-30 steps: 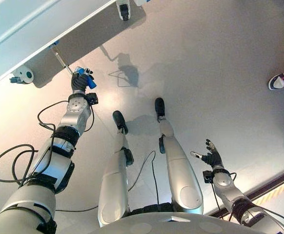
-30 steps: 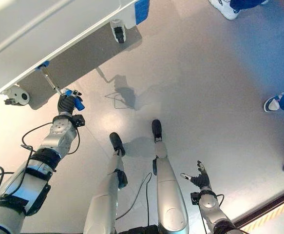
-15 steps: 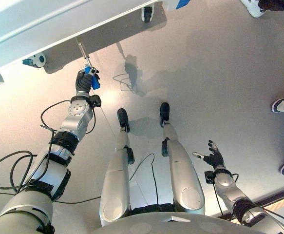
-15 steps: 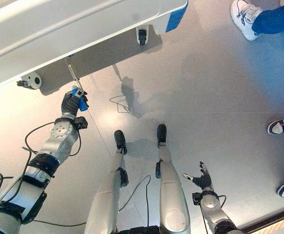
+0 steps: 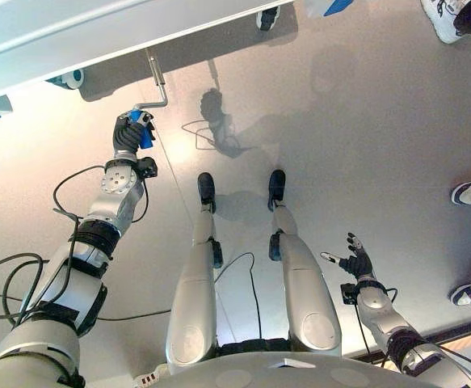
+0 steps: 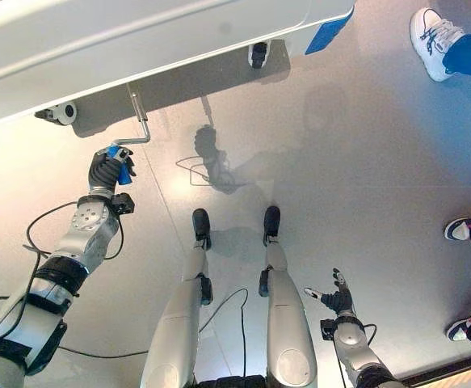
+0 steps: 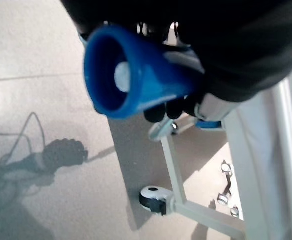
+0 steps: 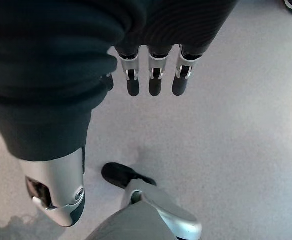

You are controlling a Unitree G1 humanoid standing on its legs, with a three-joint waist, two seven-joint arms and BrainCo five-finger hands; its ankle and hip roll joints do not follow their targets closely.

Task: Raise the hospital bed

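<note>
Left eye view: we see the left robot hand (image 5: 128, 134) curled round the blue handle (image 5: 145, 132) of the metal crank (image 5: 156, 84), which runs out from under the white hospital bed (image 5: 73, 36); a caster (image 5: 73, 78) sits beneath the bed.
Right eye view: our right robot hand (image 6: 335, 298) hangs over the floor (image 6: 356, 170), well apart from the bed, fingers spread; a person's shoe (image 6: 428, 31) stands beyond the bed's corner.
Left wrist view: handle end-on in our grip.
Right wrist view: fingers straight, holding nothing.

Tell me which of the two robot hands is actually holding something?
The left robot hand, reaching toward the bed: it is curled round the crank's blue handle. The right robot hand hangs open beside the legs, holding nothing.
</note>
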